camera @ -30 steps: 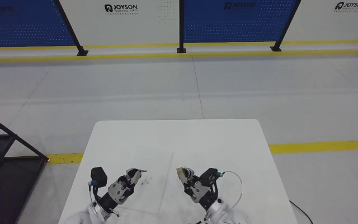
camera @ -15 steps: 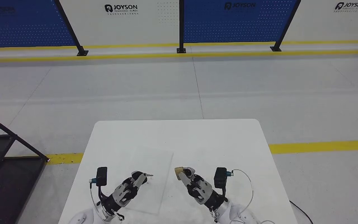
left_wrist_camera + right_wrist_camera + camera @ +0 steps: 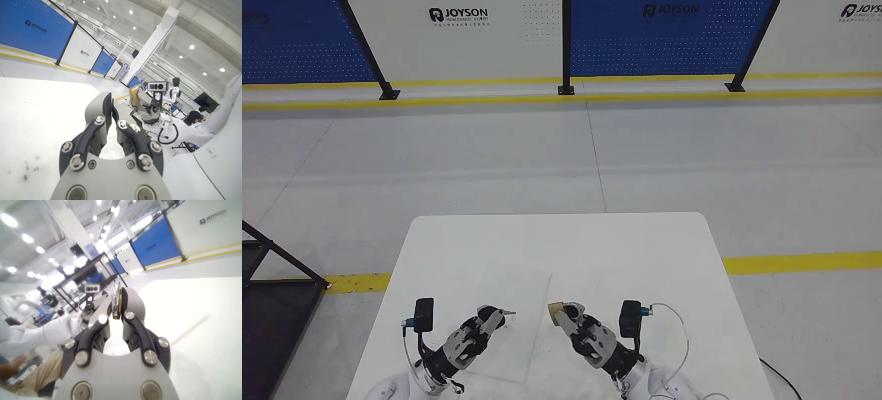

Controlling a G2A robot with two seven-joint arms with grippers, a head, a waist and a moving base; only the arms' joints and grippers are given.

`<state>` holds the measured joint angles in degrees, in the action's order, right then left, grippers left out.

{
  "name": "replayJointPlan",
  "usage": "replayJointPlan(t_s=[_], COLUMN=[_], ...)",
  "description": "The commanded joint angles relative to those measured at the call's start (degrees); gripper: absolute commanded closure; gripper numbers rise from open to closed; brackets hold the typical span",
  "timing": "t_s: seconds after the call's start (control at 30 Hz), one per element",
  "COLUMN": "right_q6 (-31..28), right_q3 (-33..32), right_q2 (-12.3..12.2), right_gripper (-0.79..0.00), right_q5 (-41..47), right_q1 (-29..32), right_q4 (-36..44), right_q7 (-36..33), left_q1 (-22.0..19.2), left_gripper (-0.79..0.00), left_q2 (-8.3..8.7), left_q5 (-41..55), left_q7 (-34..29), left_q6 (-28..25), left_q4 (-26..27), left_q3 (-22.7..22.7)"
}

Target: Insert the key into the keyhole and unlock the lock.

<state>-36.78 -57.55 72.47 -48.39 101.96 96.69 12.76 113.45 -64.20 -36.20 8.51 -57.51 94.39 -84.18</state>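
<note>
The tabletop is a plain white slab with rounded corners at its far end, toward 12 o'clock. Its surface is matte and evenly lit. A faint thin line crosses it, starting close to the middle and running toward 6 o'clock with a slight lean to 7 o'clock. In the left wrist view a small cluster of dark specks marks the white surface, in what seems to be the 7 o'clock part, and one lone speck lies apart from them. The tabletop stands on a pale grey floor, where a yellow stripe comes out from beneath it at 3 o'clock and at 9 o'clock.
</note>
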Motion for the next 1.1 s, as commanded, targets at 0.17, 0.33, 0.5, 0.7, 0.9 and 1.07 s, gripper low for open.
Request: replayJointPlan(t_s=[0.17, 0.33, 0.5, 0.7, 0.9, 1.07], right_q6=[-1.42, -4.54, -7.84, -8.06, -8.06, -8.06], right_q3=[6.31, 9.77, 11.95, 12.88, 12.88, 12.88], right_q2=[2.15, 3.8, 5.05, 5.66, 5.66, 5.66], right_gripper=[0.0, 0.0, 0.0, 0.0, 0.0, 0.0], right_q5=[6.98, 10.99, 12.32, 7.94, 7.94, 7.94], right_q1=[-4.41, -7.01, -8.89, -9.58, -9.58, -9.58], right_q4=[-4.63, -8.0, -10.78, -12.82, -12.82, -12.82], right_q7=[8.94, 16.56, 21.47, 23.19, 23.19, 23.19], left_q1=[-0.86, -2.21, -4.07, -5.74, -6.66, -6.97], left_gripper=[0.0, 0.0, 0.0, 0.0, 0.0, 0.0], left_q2=[-0.96, -1.39, -1.5, -1.36, -0.99, -0.52], left_q5=[5.32, 9.78, 11.58, 12.12, 13.38, 14.02], left_q7=[6.14, 10.99, 13.04, 14.23, 13.92, 13.52], left_q6=[-0.49, -0.49, -0.49, -0.49, -0.49, -0.49], left_q4=[0.92, 1.17, 0.61, -0.45, -0.76, -0.98], left_q3=[6.27, 10.82, 14.57, 16.87, 18.61, 19.18])
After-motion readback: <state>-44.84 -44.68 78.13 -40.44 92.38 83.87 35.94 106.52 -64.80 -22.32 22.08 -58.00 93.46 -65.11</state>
